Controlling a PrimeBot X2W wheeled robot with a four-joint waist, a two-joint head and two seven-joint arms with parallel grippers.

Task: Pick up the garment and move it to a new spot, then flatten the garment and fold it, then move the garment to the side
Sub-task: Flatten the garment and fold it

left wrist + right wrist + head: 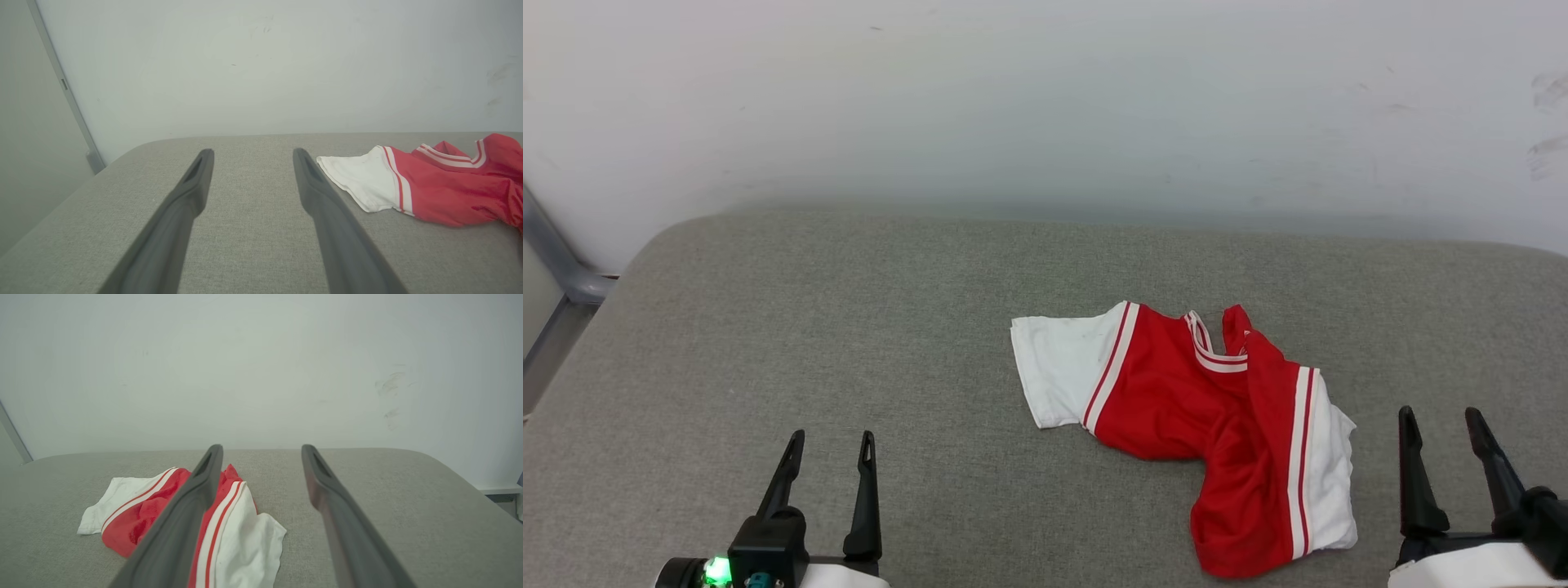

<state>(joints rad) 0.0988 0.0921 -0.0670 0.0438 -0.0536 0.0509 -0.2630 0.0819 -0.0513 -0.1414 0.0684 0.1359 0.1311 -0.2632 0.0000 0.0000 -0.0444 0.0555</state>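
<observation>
1. The crumpled bright red jersey shirt with white short sleeves and striped trim [1176, 400] lies right of centre on the grey woven padded surface [768, 343].
2. The left gripper [832, 441] and right gripper [1440, 418] both stand spread wide, empty, clear of the shirt.
3. The shirt looks light, limp and slick, so pinching a sleeve hem or shoulder seam seems best.
4. No lettering or brand is readable.

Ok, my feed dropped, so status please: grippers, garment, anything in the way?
Left gripper, jaws open, empty. Right gripper, same. Garment crumpled on grey cushion, untouched, nearer right gripper. Nothing in the way.
</observation>
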